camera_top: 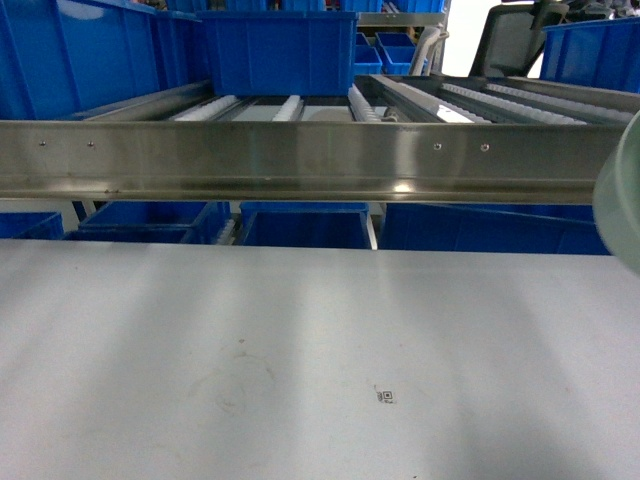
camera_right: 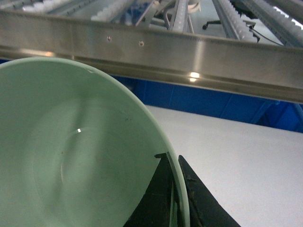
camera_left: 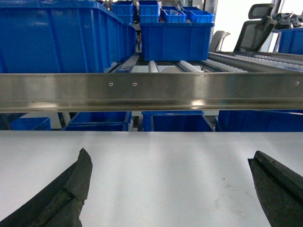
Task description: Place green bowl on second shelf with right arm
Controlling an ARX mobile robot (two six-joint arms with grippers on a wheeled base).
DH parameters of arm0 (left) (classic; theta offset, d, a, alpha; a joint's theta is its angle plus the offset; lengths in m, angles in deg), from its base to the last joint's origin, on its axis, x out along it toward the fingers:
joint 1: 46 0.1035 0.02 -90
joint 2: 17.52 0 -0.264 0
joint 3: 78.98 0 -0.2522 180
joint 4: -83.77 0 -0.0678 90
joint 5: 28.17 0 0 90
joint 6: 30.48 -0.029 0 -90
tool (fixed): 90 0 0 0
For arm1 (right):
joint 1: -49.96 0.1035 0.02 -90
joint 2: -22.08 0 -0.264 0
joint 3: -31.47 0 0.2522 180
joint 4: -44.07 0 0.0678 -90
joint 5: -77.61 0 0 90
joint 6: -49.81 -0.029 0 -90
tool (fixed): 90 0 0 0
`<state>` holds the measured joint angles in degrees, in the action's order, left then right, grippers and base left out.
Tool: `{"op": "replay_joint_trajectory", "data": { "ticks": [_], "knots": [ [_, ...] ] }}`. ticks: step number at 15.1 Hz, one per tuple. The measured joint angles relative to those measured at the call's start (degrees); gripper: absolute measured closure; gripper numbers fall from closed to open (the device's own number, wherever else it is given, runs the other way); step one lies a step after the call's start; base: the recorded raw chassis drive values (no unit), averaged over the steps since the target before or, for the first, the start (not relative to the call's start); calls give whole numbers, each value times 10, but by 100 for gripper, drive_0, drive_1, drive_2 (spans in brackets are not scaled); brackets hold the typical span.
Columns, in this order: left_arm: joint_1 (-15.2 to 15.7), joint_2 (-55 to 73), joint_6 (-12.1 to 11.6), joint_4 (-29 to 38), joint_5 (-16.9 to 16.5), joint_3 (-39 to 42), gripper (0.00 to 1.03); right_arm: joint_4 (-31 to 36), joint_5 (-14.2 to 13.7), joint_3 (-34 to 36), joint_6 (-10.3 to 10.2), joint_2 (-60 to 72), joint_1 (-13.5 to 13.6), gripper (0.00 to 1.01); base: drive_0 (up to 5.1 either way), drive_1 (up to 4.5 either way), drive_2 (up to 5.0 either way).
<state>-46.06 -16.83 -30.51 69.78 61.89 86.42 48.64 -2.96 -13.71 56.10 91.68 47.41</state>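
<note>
The right gripper [camera_right: 174,198] is clamped on the rim of the green bowl [camera_right: 71,151], one black finger inside the wall and one outside, with the thin rim pinched between them. The bowl hangs in the air over the grey-white worktop [camera_top: 300,360], just on the near side of the steel front bar [camera_right: 189,52] and about level with it, its open side turned toward the right wrist camera. In the head view only a pale green sliver of the bowl [camera_top: 620,190] shows, overlapping the right end of the front bar [camera_top: 300,160]. Beyond the bar lies the second shelf [camera_top: 420,100] with its white roller rails, and a large blue crate [camera_top: 280,50] stands on those rails behind the bar's middle. More blue crates [camera_top: 300,225] sit below the bar. The left gripper [camera_left: 170,189] hovers low over the worktop on the near side of the bar, its jaws spread wide with nothing between them.
</note>
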Motion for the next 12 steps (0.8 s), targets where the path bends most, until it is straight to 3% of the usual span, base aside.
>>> {"op": "replay_joint_trajectory", "data": {
  "ticks": [3, 6, 9, 12],
  "knots": [
    [0, 0, 0, 0, 0, 0, 5, -61, 11, 0, -36, -120, -17, 99, 0, 0, 0],
    [0, 0, 0, 0, 0, 0, 5, -117, 43, 0, -62, -215, -28, 99, 0, 0, 0],
    [0, 0, 0, 0, 0, 0, 5, -134, 52, -1, -82, -249, -43, 99, 0, 0, 0],
    [0, 0, 0, 0, 0, 0, 5, -136, 54, -1, -89, -249, -43, 99, 0, 0, 0]
  ]
}}
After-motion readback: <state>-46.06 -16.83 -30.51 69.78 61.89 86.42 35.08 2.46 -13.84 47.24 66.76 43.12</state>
